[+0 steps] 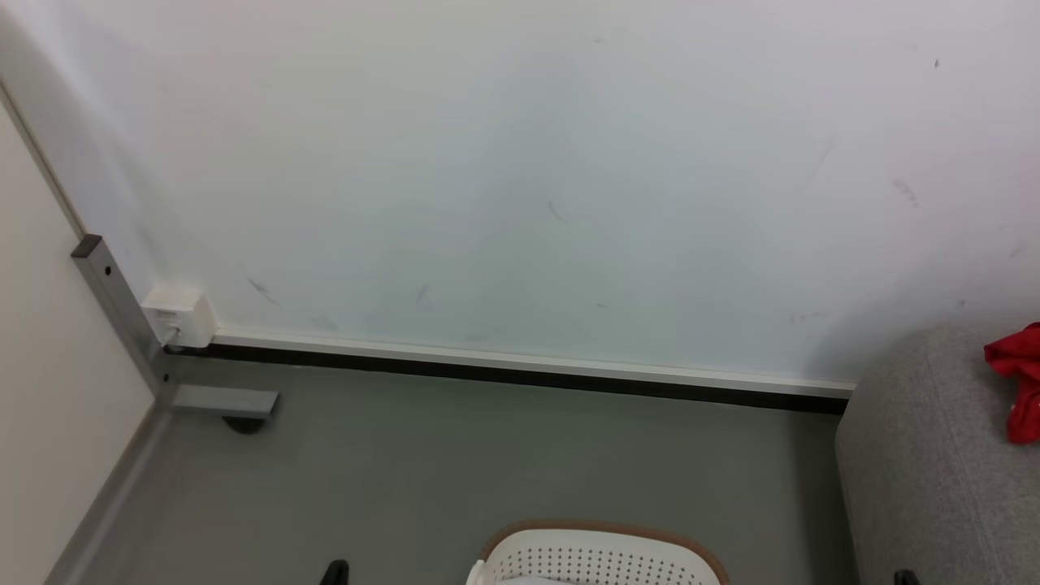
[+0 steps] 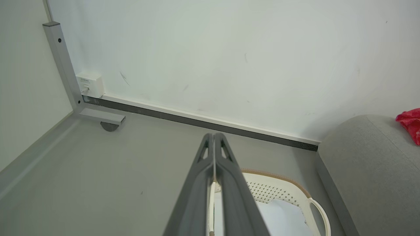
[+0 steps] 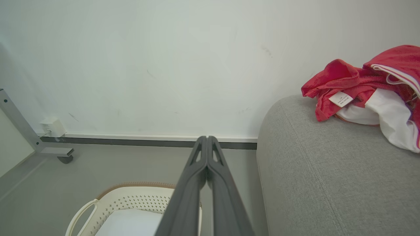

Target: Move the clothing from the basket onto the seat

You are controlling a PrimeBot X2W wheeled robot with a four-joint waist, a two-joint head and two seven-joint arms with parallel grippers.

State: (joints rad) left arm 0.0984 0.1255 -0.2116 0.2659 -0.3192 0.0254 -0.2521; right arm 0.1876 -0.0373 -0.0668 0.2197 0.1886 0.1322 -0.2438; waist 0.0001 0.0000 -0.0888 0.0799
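**The clothing (image 3: 354, 82) could slide off**

My left tool (image 2: 214, 137) and right tool (image 3: 207, 139) are both shut, holding nothing. The red clothing sits bunched on the grey seat (image 3: 311, 170). If I bump that pile, it might tumble off.

No text could be read anywhere. A small white sewn-in tag (image 3: 341, 98) showed on the crumpled red sports clothing with white trim (image 3: 347, 77), which lay on the light-grey fabric sofa (image 3: 311, 170). The tag carried a few lines of dark print, too small to make out. The small white plastic box (image 2: 90, 84), fixed low on the wall just above the skirting, bore a pale strip label (image 2: 86, 79) near its top, and its marks were likewise too fine to read.
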